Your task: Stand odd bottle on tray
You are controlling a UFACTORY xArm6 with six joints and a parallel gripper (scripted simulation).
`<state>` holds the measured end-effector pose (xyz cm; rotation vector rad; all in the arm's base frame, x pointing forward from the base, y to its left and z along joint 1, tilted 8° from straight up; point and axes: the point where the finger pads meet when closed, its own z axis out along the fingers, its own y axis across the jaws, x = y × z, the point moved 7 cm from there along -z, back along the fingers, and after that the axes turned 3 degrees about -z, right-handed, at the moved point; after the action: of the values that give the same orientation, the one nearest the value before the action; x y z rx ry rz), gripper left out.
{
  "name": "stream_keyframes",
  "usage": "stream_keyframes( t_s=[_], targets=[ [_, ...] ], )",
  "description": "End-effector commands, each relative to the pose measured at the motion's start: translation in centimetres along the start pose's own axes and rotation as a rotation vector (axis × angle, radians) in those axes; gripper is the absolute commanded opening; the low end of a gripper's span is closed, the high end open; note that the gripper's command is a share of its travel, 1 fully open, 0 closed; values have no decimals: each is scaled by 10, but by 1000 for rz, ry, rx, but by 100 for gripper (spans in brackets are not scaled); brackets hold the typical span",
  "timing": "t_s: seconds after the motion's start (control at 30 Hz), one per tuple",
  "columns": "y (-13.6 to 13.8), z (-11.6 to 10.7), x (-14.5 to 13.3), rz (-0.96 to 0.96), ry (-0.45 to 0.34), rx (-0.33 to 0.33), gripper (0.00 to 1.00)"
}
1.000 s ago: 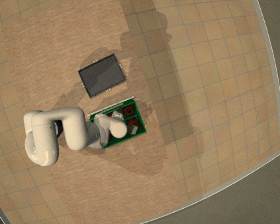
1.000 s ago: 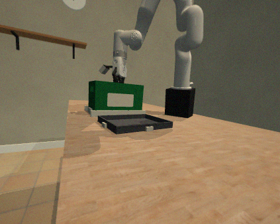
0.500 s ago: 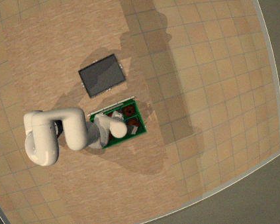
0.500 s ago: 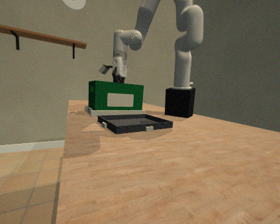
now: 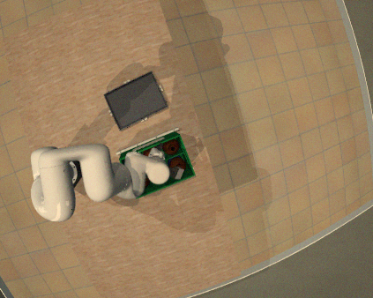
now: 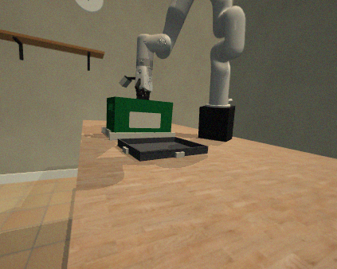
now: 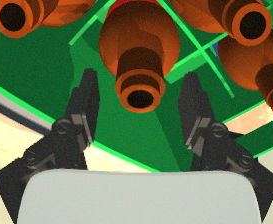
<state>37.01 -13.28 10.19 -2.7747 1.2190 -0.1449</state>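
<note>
The wooden tabletop (image 5: pixel 133 238) (image 6: pixel 212 199) carries 1 tray (image 5: pixel 120 129) (image 6: pixel 170 154) and 1 crate (image 5: pixel 193 175) (image 6: pixel 120 115).

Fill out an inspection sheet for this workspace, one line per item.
Surface: wood-look table top.
Job's things: green crate holding brown bottles; dark tray beside it, no bottle on it.
Clutter: nothing seen.
Gripper: fingers open, one on each side of a bottle's neck, with gaps.
Cables: nothing seen.
Surroundings: tiled floor, plain walls, wooden shelf.
</note>
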Motion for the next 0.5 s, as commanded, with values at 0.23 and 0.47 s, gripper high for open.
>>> stream_keyframes(
  t_s=[0.23,0.47],
  targets=[
    [-1,-33,1,0,3,1,65],
    [-1,-56,1,0,3,1,65]
  ],
)
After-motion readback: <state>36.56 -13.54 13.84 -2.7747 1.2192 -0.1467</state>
